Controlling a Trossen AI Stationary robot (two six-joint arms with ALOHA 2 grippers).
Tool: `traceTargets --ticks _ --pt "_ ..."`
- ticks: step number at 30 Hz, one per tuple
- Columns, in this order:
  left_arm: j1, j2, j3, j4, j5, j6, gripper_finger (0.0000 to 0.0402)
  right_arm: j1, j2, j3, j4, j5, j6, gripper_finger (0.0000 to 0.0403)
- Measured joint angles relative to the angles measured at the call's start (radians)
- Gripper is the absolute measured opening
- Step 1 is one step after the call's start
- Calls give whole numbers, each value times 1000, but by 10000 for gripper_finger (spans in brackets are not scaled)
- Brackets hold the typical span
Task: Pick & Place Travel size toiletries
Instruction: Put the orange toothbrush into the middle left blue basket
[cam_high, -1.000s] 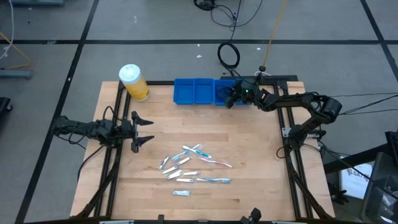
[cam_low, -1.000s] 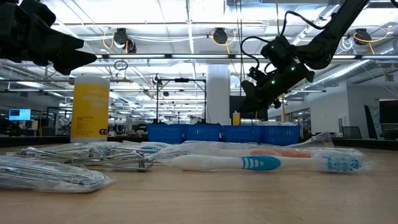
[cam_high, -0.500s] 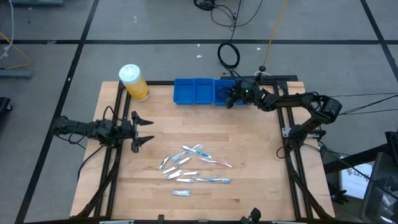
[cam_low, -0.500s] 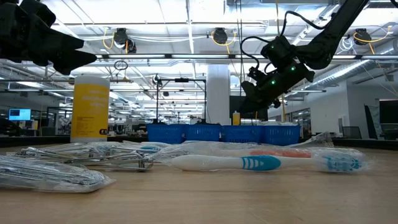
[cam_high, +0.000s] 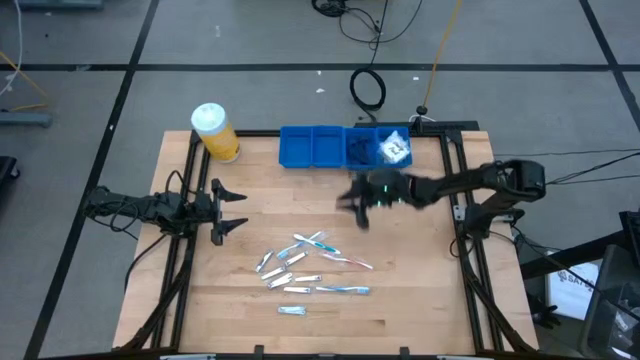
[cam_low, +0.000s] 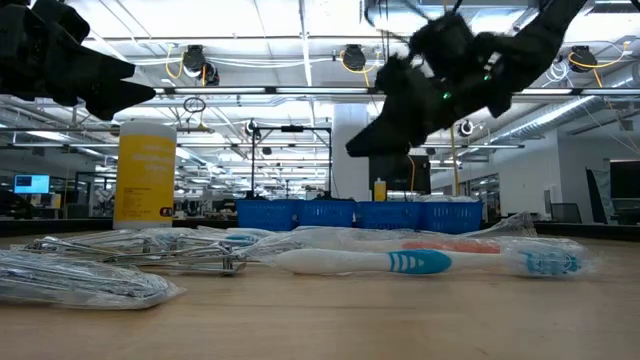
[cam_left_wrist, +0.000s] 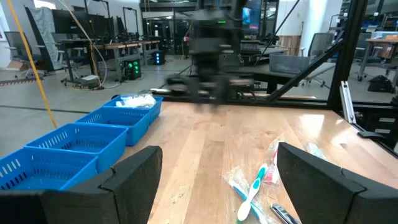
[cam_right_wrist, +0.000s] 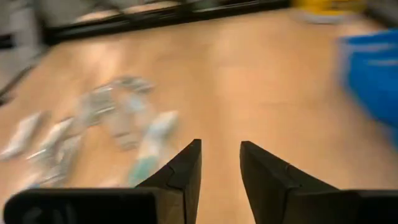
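Toiletries (cam_high: 310, 262) sit in a loose cluster on the wooden table (cam_high: 400, 290), toward the front edge and roughly mid-width: slim blue-white toothbrushes, small silver nail clippers and clear-wrapped packets, all lying flat and mostly touching or overlapping each other. From the low view the nearest toothbrush (cam_low: 400, 262) lies lengthwise across the front, still in its wrapper, with a pile of crinkly packets (cam_low: 90, 262) to one side of it.

One white packet (cam_high: 394, 148) is already in the blue compartment tray (cam_high: 312, 147) at the back of the table, in the compartment at the right arm's end. The left wrist view shows the same thing, a white bundle in the far bin (cam_left_wrist: 135, 101).

Right gripper (cam_high: 358, 203) is out over bare wood between the tray and the pile, clear of both. Its fingers (cam_right_wrist: 186, 168) stand fairly narrow with a small gap between them, and nothing is in that gap as far as the wrist view shows. It's blurred in every view but its own wrist view, so finer detail is hard to tell.

Left gripper (cam_high: 232, 208) waits near the left side of the table, jaws spread wide and empty, well apart from the pile.

Yellow jar with a white cap (cam_high: 214, 132) stands upright at the back left, beside the tray.
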Motion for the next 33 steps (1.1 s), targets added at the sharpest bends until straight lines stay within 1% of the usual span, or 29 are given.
traceTargets --ticks 3,4,6,9,11,13,15,18,22,24,28,33 --pt "0 0 0 0 0 0 310 148 -1 0 -26 15 -26 100" --pt "0 0 0 0 0 0 310 195 -1 0 -51 50 -28 101" --pt "0 0 0 0 0 0 310 282 -1 0 -112 155 -28 106" --pt "0 0 0 0 0 0 310 379 -1 0 -228 318 -21 122" --pt "0 0 0 0 0 0 310 423 2 0 -317 395 18 138" --pt "0 0 0 0 0 0 310 449 16 0 -360 437 72 155" --pt "0 0 0 0 0 0 310 474 18 -2 -386 445 132 170" --pt "0 0 0 0 0 0 310 513 17 0 -356 414 213 186" --pt "0 0 0 0 0 0 310 558 17 0 -368 423 256 197" --pt "0 0 0 0 0 0 310 571 27 0 -384 426 284 198" --pt "0 0 0 0 0 0 310 584 93 -1 -390 416 338 194" --pt "0 0 0 0 0 0 310 586 171 3 -280 374 346 183"
